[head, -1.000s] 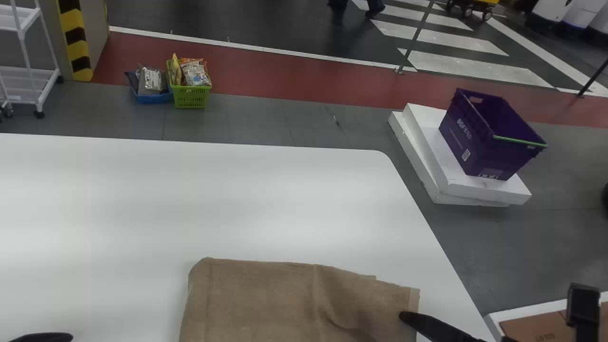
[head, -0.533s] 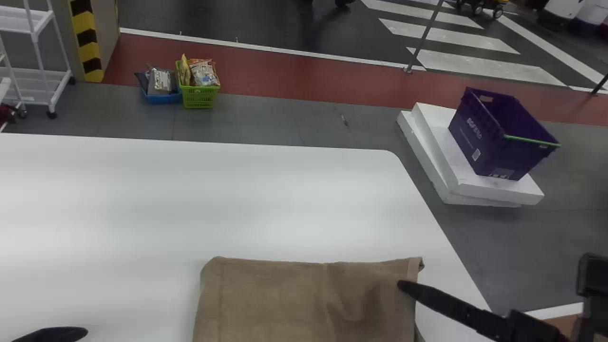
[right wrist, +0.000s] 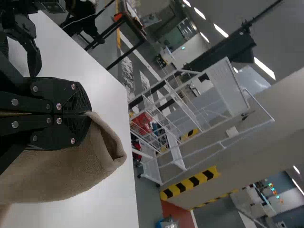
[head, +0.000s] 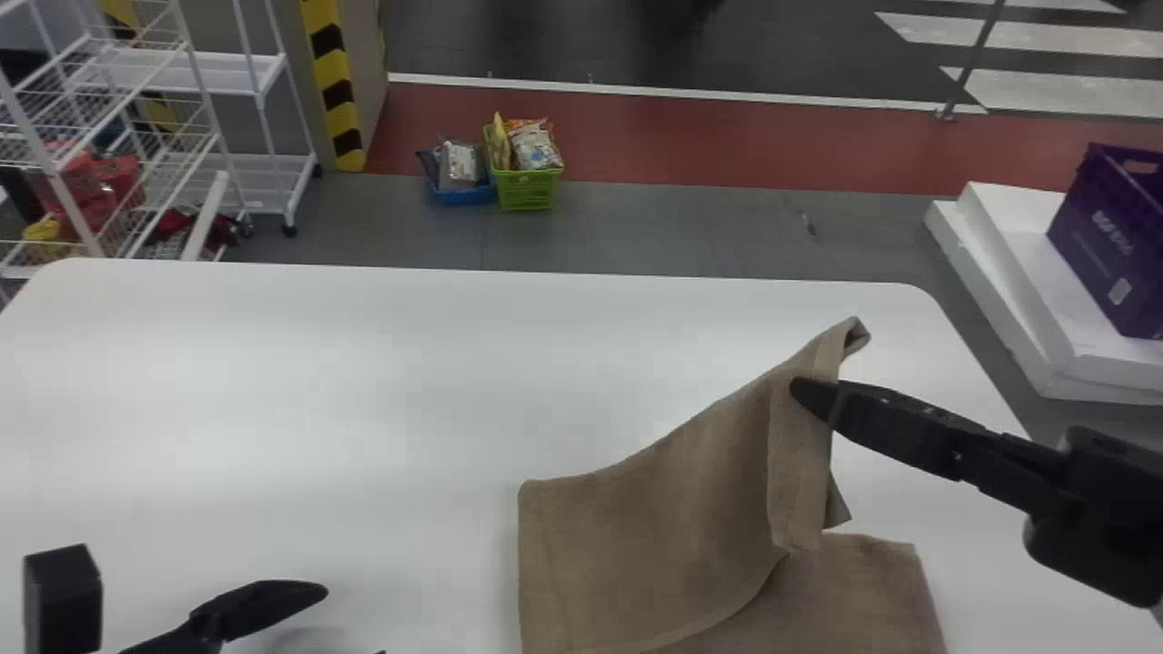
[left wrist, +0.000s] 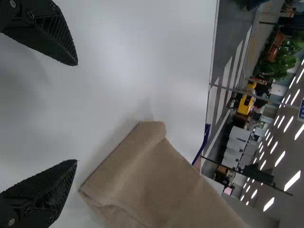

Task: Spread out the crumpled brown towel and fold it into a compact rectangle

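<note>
Nearest me, my left gripper (head: 353, 621) hangs over the one white table (head: 273, 381), its two fingers spread wide, left of the one brown towel (head: 645, 545). That towel lies on the table's near right part, one end lifted, the rest spread beneath and beside it. My right gripper (head: 796, 391) has its two fingers closed on the raised edge. Past the table's right side, one purple crate (head: 1104, 241) sits on two stacked white slabs (head: 1018, 263); farther off, two baskets, one green (head: 525, 191), one blue (head: 470, 195), stand side by side.
</note>
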### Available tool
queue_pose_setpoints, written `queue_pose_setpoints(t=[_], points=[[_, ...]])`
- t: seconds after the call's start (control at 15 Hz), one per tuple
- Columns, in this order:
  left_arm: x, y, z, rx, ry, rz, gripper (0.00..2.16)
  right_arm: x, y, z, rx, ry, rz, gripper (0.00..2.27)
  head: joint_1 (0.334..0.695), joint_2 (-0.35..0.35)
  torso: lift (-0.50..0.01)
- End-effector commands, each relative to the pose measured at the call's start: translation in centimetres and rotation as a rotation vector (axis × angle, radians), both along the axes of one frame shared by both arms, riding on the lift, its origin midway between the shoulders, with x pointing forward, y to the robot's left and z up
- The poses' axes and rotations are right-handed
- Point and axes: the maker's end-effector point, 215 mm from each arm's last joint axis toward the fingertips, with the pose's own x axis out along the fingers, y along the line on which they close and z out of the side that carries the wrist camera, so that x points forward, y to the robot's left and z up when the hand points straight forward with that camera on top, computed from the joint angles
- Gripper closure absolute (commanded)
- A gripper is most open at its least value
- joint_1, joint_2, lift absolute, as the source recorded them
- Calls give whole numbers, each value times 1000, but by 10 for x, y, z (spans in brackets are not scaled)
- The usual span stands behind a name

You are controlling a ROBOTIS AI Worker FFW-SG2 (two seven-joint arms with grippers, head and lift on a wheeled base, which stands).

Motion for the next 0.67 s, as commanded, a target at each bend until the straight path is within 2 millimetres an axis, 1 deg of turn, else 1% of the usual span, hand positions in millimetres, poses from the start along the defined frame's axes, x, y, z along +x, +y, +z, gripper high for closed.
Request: queue_pose_setpoints(t=[0.0, 0.07, 0.2, 0.27, 0.4, 0.6], points=[[1, 7, 1, 3, -2, 11, 83, -6, 51, 2, -15, -11, 107, 1227, 695, 39, -127], [1, 9, 1, 4, -3, 16, 83, -11, 69, -1, -21, -4, 145, 1227, 695, 70, -127], [1, 14, 2, 3, -3, 22, 83, -20, 92, -7, -26, 10, 195, 1227, 695, 128, -127], [1, 17, 3, 5, -5, 26, 83, -23, 100, -8, -27, 12, 215, 1227, 695, 181, -127], [3, 18, 4, 6, -8, 28, 83, -24, 110, -5, -30, 2, 235, 1227, 695, 217, -127], [3, 16, 4, 5, -9, 25, 83, -31, 133, 0, -33, -15, 286, 1227, 695, 260, -127]])
